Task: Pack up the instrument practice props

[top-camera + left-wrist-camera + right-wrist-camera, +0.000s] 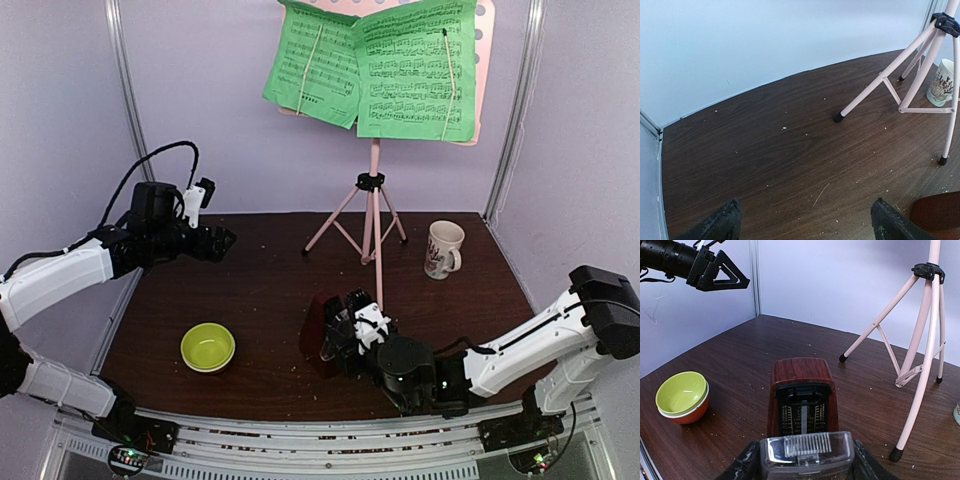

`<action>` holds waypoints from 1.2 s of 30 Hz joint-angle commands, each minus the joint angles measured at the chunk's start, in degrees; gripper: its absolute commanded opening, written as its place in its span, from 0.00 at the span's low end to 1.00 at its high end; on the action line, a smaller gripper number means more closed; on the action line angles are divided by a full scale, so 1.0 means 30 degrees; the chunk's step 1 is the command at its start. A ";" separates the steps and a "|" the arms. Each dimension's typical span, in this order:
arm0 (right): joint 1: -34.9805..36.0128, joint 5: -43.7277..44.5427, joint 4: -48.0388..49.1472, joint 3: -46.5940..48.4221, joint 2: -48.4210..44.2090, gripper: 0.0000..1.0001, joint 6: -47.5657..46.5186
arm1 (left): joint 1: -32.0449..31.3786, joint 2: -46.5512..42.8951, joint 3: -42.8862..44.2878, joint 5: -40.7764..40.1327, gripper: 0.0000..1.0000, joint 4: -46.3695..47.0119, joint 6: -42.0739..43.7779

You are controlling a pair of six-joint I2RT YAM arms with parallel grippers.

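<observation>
The pink tripod music stand [375,200] stands at the back middle, and the green sheet-music pages [375,65] are spread on its desk. The stand's legs also show in the left wrist view [880,82] and the right wrist view [920,340]. The dark red metronome [320,325] stands upright at the front middle with its dial face uncovered [800,390]. My right gripper [355,325] is partly open around the clear plastic cover [807,452], held just in front of that face. My left gripper [215,243] is open and empty, up in the air at the left [807,227].
A white mug [444,248] stands to the right of the stand's legs. A yellow-green bowl [208,346] sits at the front left, left of the metronome. Walls close in the table at the back and on both sides.
</observation>
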 commanded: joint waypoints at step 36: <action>-0.1209 -0.1963 -0.1934 0.0756 0.1239 0.67 0.1032 | 0.0024 -0.0404 -0.0070 0.0091 0.93 0.0552 0.0334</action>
